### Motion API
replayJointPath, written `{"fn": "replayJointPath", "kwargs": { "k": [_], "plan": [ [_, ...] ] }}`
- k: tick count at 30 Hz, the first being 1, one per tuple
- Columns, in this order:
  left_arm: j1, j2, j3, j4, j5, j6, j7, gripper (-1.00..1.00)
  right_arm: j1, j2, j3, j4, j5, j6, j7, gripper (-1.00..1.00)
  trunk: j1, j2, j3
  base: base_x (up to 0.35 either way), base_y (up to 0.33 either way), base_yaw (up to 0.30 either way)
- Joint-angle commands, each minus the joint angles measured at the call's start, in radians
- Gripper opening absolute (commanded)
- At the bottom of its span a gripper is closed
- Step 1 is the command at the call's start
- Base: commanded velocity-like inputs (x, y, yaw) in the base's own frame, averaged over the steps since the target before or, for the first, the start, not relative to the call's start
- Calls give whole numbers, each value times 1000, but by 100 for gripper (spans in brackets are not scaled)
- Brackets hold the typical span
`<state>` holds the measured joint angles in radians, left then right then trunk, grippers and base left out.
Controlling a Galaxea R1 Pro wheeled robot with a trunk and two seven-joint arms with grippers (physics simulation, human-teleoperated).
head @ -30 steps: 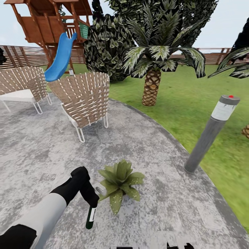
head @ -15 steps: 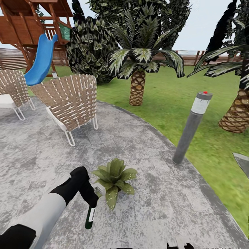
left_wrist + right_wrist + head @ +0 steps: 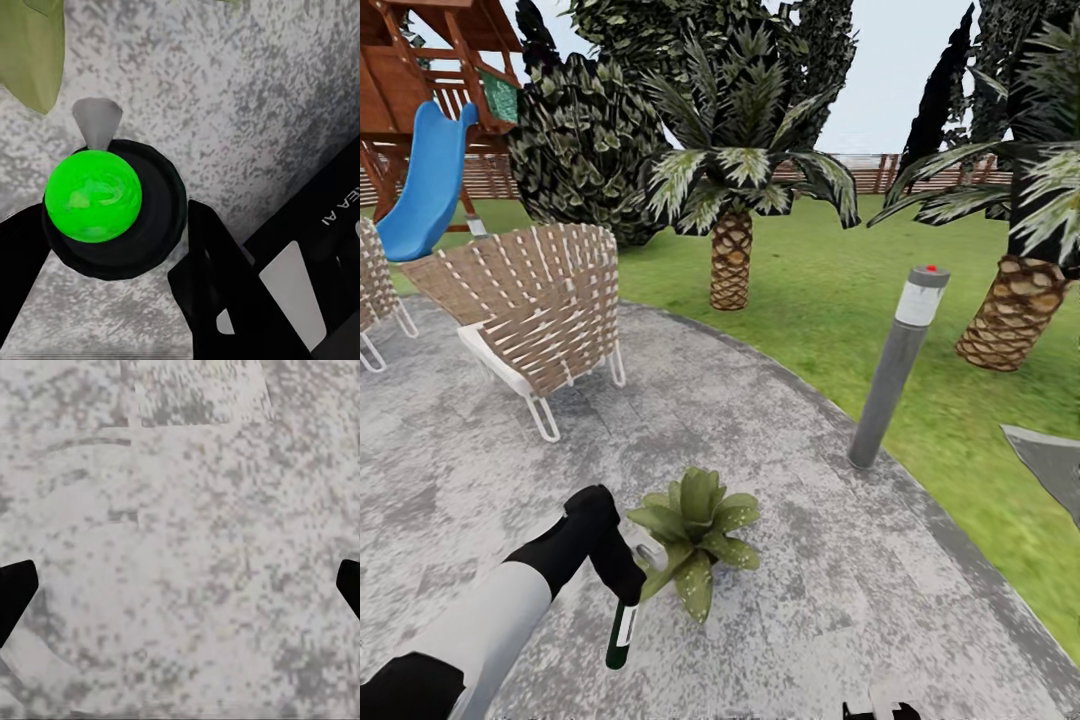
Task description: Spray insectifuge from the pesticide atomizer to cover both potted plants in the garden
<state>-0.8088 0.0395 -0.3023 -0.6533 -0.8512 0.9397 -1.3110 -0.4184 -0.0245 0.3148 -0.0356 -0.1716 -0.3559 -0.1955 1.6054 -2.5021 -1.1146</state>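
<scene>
The pesticide atomizer (image 3: 622, 632) hangs nozzle-up and base-down over the round paved patch (image 3: 830, 580), with my left gripper (image 3: 622, 582) shut on its upper part. Its pale trigger head points toward one potted plant (image 3: 695, 540), a low green rosette just right of the gripper. The left wrist view looks along the atomizer (image 3: 94, 196), showing its bright green end, and a black finger (image 3: 206, 255) sits on either side. One plant leaf (image 3: 30, 52) reaches into that view. My right gripper (image 3: 180, 592) is open over bare paving, its tips far apart.
A wicker chair (image 3: 530, 310) stands at the back left of the paving, with a blue slide (image 3: 425, 185) behind it. A grey bollard lamp (image 3: 890, 370) stands at the paving's right edge. Palms (image 3: 730, 250) and lawn (image 3: 840, 290) lie beyond, and a stepping stone (image 3: 1050, 460) at far right.
The whole head picture has shifted left, so the camera has turned right. My left arm, the atomizer and the plant keep about the same places relative to each other.
</scene>
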Motion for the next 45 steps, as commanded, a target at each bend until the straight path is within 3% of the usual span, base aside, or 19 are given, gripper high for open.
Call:
{"fn": "replayJointPath", "kwargs": {
  "k": [1,10,23,27,33,45],
  "plan": [
    [0,1,-3,-1,-7,8,-10,-100,0,0,9,0,-9,-3,-2,100,0,0,-1,-62,73,-25],
    [3,39,4,12,-50,2,-7,-100,0,-2,8,1,-8,-3,-2,100,0,0,-1,-7,16,-3],
    [5,28,2,12,-51,4,-8,-100,0,0,9,0,-9,-3,-2,100,0,0,2,-9,271,-190],
    [11,28,4,13,-47,-1,-5,-100,0,0,9,0,-9,-3,-2,100,0,0,3,-9,32,-87],
    [67,39,8,11,-51,-6,-2,-100,0,0,9,0,-9,-3,-2,100,0,0,3,0,0,-230],
    [50,30,2,10,-49,3,-10,-100,0,-1,9,1,-8,-3,-1,100,0,0,3,0,56,-12]
  ]
}}
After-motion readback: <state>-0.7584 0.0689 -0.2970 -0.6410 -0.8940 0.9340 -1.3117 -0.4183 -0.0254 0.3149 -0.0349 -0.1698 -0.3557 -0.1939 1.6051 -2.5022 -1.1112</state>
